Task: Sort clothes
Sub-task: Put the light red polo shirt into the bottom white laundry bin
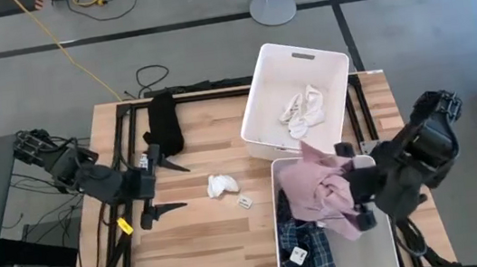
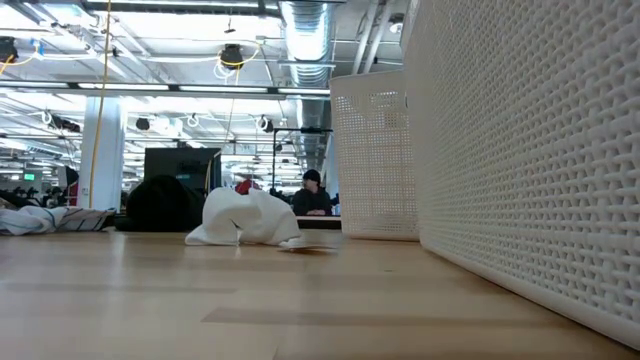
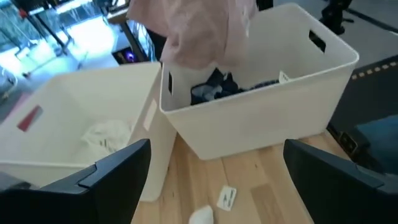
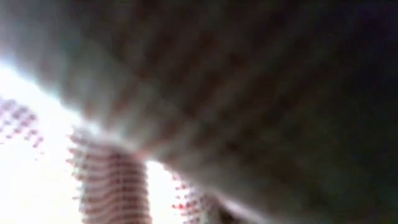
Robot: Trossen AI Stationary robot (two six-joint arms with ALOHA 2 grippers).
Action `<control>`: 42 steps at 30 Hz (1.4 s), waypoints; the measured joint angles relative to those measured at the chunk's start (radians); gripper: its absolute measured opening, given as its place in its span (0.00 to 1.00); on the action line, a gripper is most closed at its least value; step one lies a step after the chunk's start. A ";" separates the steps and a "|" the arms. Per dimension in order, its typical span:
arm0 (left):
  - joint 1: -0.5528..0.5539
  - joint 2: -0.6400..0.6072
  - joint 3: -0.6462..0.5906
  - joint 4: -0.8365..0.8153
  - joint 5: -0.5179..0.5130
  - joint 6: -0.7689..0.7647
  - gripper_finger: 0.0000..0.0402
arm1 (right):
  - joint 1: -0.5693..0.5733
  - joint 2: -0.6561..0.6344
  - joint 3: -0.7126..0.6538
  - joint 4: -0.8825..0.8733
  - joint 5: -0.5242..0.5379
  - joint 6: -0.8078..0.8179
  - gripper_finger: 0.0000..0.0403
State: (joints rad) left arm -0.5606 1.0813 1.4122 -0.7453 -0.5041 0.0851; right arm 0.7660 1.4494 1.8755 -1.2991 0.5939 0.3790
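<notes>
The pink piece [image 1: 323, 187] hangs limp over the near bin [image 1: 380, 244] from the right gripper [image 1: 352, 185], fingers pinched on a fold — soft, light, sure to slump; the left gripper [image 1: 161, 187], fingers apart, faces the white sock [image 1: 221, 185] beside that bin, best pinched at its bunched middle.

A pale pink soft garment [image 1: 323, 189] draped over a blue plaid shirt [image 1: 305, 246] in a white perforated plastic bin [image 1: 381, 253]; the wooden table [image 1: 207, 247] was light tan.

A sock [image 1: 221, 185] lies on the table [image 1: 198, 248] between the left arm and two adjoining bins [image 1: 259, 117].
</notes>
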 joint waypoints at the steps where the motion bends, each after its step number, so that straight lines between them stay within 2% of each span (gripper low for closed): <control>1: 0.000 0.000 -0.009 -0.002 0.000 -0.008 0.90 | 0.014 0.001 0.000 -0.037 -0.007 0.050 0.02; 5: 0.004 0.000 -0.064 -0.006 -0.008 -0.023 0.90 | 0.056 0.030 0.000 -0.106 -0.076 0.229 0.02; 12: 0.044 0.000 -0.176 0.001 -0.009 -0.055 0.90 | 0.110 0.132 -0.001 -0.146 -0.195 0.428 0.02; 19: 0.093 0.000 -0.319 0.092 -0.009 -0.068 0.90 | 0.123 0.276 -0.001 -0.148 -0.273 0.505 0.03; 25: 0.188 0.000 -0.459 0.199 0.013 -0.064 0.90 | 0.114 0.372 -0.001 -0.166 -0.353 0.539 0.03; 27: 0.229 0.000 -0.506 0.236 0.058 -0.064 0.90 | 0.114 0.395 -0.001 -0.167 -0.372 0.555 0.03; 33: 0.375 0.000 -0.669 0.374 0.282 -0.076 0.90 | 0.109 0.438 -0.002 -0.163 -0.435 0.606 0.03; 38: 0.473 0.000 -0.783 0.536 0.456 -0.079 0.90 | 0.113 0.433 -0.060 -0.134 -0.466 0.661 0.03; 42: 0.516 0.013 -0.849 0.643 0.507 -0.097 0.90 | 0.117 0.433 -0.123 -0.126 -0.509 0.689 0.03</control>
State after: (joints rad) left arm -0.0448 1.0942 0.5635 -0.1023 0.0034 -0.0120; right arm 0.8826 1.8824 1.7528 -1.4246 0.0846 1.0680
